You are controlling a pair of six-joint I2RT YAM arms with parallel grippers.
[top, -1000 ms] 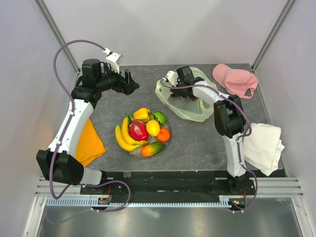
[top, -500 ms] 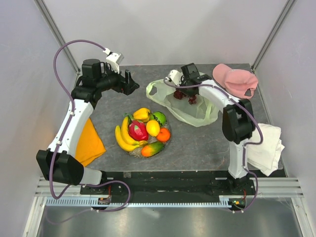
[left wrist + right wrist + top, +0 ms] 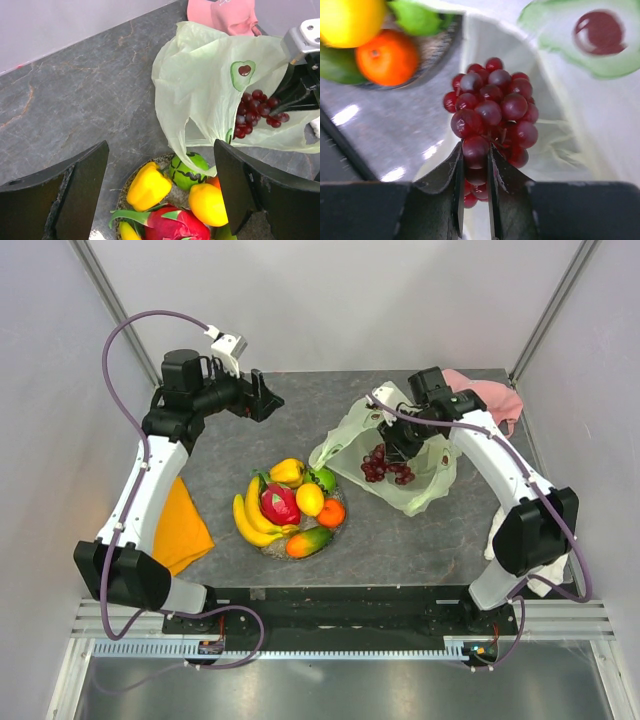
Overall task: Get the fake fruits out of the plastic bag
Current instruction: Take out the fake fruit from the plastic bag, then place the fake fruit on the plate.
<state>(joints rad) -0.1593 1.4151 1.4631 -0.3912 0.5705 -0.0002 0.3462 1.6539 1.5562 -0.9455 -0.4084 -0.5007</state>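
My right fingers (image 3: 449, 200) have swung out, nipping the grapes (image 3: 492, 107) at the bag (image 3: 428, 492) mouth, upper right; left fingers (image 3: 82, 195) wide; other fruits (image 3: 282, 504) already out, centre.

I take dark grey marbled tabletop (image 3: 400, 530) as landmark. Behind it, plain pale wall panel (image 3: 330, 300), with similar panels left and right. Aluminium posts (image 3: 97, 278) rise from its far corners. Slotted aluminium rail (image 3: 330, 648) runs along its near edge, brushed metal sheet (image 3: 330, 690) below. Light soft, even.
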